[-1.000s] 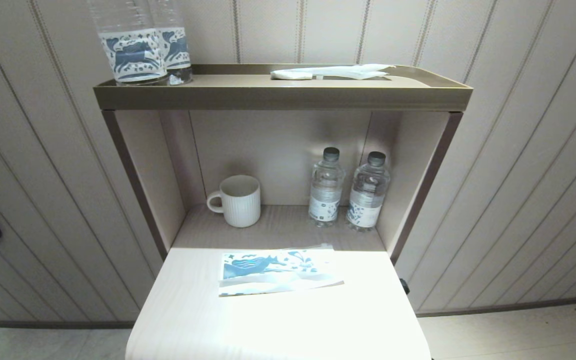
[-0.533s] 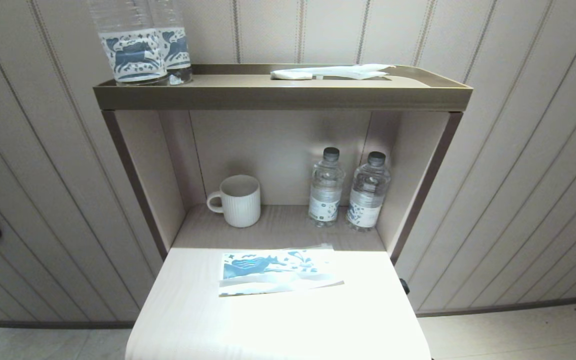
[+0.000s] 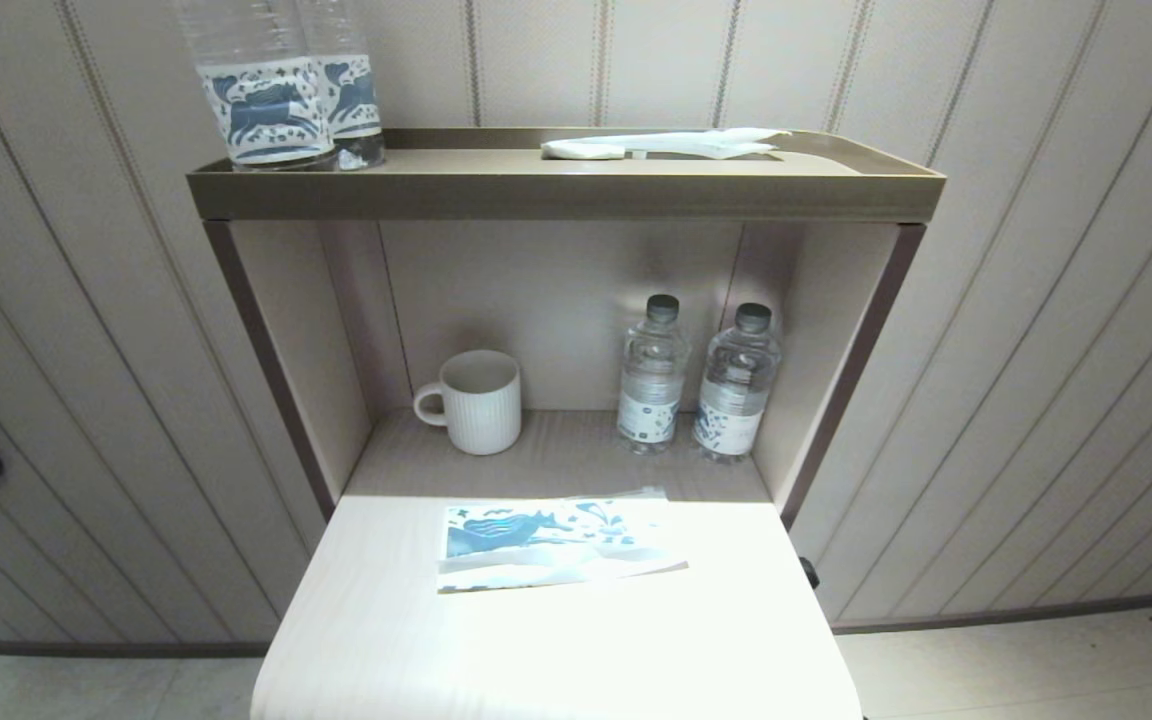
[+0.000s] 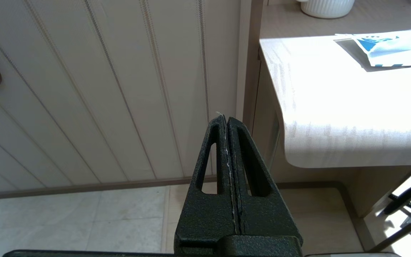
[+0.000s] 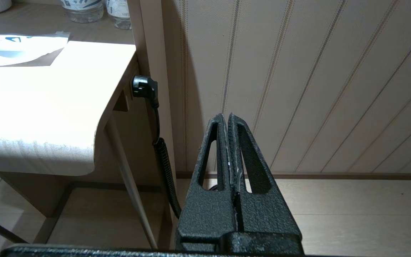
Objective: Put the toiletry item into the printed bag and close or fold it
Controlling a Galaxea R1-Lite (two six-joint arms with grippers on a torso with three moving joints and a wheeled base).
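Tall bottles (image 3: 276,80) on the top shelf (image 3: 556,190) ran off frame at the neck. The toothbrush couldn't be made out; the printed bag (image 3: 551,545) glared white along its near edge.

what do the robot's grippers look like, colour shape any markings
Both the left gripper and the right gripper are matt black with a rough, grainy finish. Each has two tapered, wedge-shaped fingers with a long triangular cut-out. No markings or cables show on them.
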